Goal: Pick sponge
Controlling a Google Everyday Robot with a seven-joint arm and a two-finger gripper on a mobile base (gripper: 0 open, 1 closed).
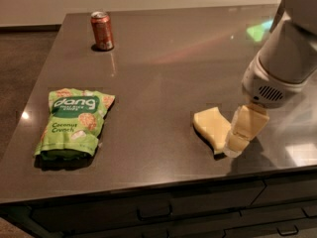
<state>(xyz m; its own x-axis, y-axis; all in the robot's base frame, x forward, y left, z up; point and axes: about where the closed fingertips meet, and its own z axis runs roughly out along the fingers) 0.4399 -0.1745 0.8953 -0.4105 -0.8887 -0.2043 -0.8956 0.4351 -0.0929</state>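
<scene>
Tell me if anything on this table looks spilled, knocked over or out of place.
Nothing stands out. The can stands upright, the green snack bag lies flat, and the sponge lies flat with the gripper at its right edge.

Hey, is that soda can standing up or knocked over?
Upright: the soda can stands on its base, top rim up. The pincer is away from it, at the sponge's right end.
</scene>
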